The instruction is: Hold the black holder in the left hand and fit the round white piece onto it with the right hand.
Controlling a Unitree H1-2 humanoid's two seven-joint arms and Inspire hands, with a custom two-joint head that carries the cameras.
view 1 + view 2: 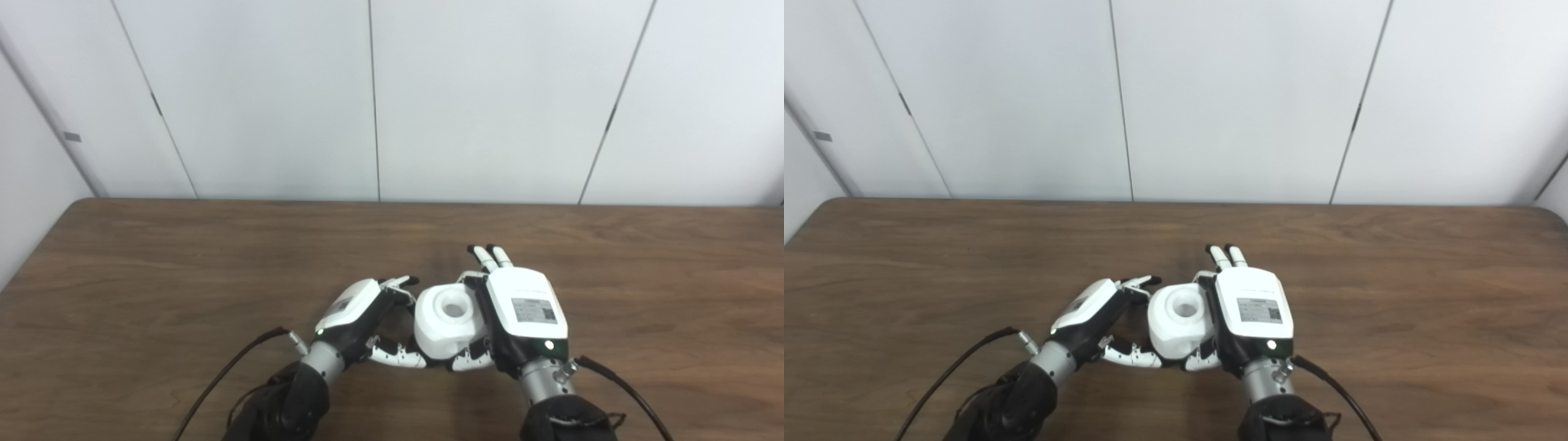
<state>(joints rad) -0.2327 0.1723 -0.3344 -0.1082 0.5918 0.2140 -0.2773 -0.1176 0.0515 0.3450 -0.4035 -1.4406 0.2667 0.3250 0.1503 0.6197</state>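
The round white piece [447, 324], with a round hole in its top, sits between my two hands just above the table. My right hand [523, 309] is shut on its right side, thumb curled under its front, two fingers [490, 257] sticking out straight behind. My left hand [358, 312] is part open beside its left side, fingertips [401, 283] at its upper edge and thumb [398, 356] reaching under its front. The piece and hands also show in the right eye view [1179, 324]. I cannot see the black holder; anything under the white piece is hidden.
The brown wooden table [184, 275] stretches wide on both sides of the hands. White wall panels [367, 98] stand behind its far edge. Black cables [226, 373] run from both wrists toward the front edge.
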